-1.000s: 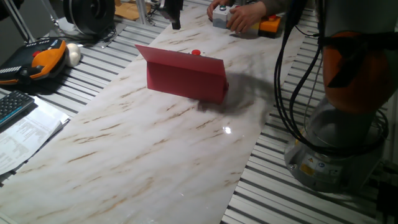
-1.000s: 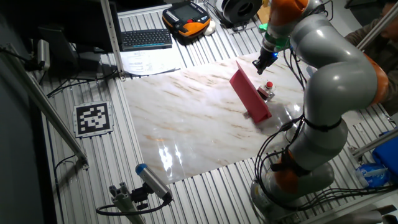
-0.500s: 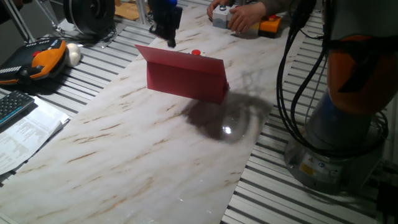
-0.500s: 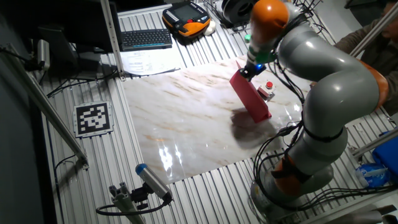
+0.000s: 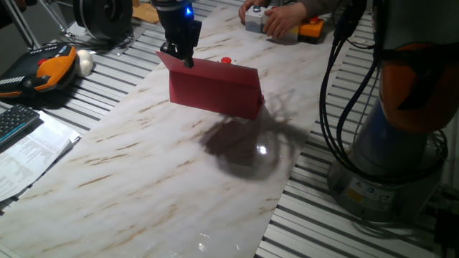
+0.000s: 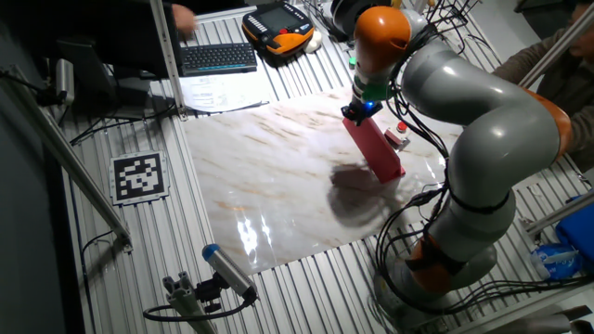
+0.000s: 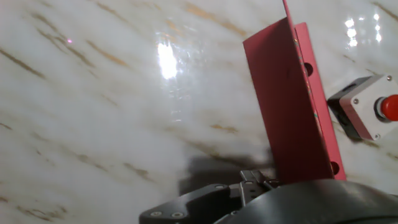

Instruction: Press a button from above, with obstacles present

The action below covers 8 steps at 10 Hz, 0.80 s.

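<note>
The button (image 5: 226, 61) is a small red cap that peeks over the top edge of the crimson panel (image 5: 215, 92), on its far side. My gripper (image 5: 181, 56) hangs just above the panel's left end, left of the button. In the other fixed view the gripper (image 6: 355, 112) is over the panel's (image 6: 377, 150) far end and the button (image 6: 401, 128) stands beyond the panel. The hand view shows the panel (image 7: 292, 106) edge-on, with the button (image 7: 388, 107) on its pale base at the right edge and the gripper (image 7: 252, 182) at the bottom. No view shows the fingertips well enough to tell their state.
A person's hand rests on a row of button boxes (image 5: 280, 21) at the table's back. A teach pendant (image 5: 50, 68), a keyboard (image 5: 14, 122) and papers (image 5: 29, 154) lie left of the marble top (image 5: 158, 172). The arm's base (image 5: 401, 143) stands at the right.
My gripper has moved from behind the panel near the button across to the panel's left end and come lower. Its shadow has slid forward on the marble. Panel and button have not moved.
</note>
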Tool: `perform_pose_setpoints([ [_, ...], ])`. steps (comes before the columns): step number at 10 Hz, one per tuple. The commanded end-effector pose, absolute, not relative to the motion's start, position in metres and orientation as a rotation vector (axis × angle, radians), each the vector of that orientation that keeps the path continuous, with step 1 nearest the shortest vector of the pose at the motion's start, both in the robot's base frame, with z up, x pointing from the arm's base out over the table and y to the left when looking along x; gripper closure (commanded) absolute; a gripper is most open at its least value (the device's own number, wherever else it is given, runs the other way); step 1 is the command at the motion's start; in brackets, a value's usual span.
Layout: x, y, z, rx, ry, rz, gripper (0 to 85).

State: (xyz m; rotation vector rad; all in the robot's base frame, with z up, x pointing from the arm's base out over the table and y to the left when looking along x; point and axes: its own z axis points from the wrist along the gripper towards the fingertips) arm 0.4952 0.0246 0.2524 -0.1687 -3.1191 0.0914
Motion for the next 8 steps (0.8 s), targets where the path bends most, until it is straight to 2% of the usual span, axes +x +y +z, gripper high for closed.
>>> perform_pose_setpoints([
  [1,0.4960,0.0253,0.2515,-0.158,-3.126,0.087,85.0],
  [8,0.5027,0.0219,0.2470,-0.129,-3.141,0.096,85.0],
])
